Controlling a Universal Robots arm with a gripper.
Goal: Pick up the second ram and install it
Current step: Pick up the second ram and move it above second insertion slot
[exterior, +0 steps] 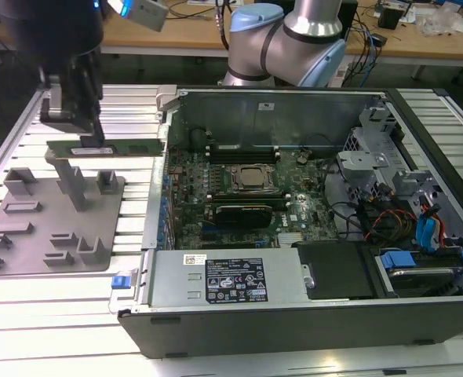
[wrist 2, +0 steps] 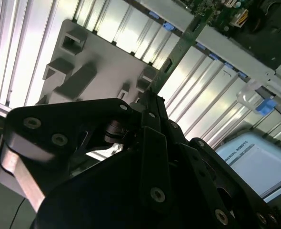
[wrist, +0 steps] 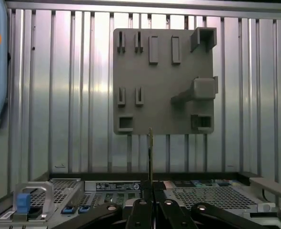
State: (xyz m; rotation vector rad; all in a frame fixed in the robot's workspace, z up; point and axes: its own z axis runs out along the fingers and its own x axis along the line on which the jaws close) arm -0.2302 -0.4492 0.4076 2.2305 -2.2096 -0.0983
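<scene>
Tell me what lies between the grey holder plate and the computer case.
Only bare ribbed table, seen in the first wrist view; the held memory stick hangs partly over that gap.

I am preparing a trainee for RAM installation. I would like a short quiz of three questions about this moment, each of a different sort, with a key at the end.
1. True or false: the second ram is seated in a slot inside the computer case.
2. Multiple choice: the gripper is A) open; B) shut on the second ram; C) shut with nothing in it.
3. Short answer: in the exterior view, on which side of the computer case is the second ram?

Key
1. False: it is held in the air, outside the computer case.
2. B.
3. On the exterior view's left, near the grey holder block.
</scene>
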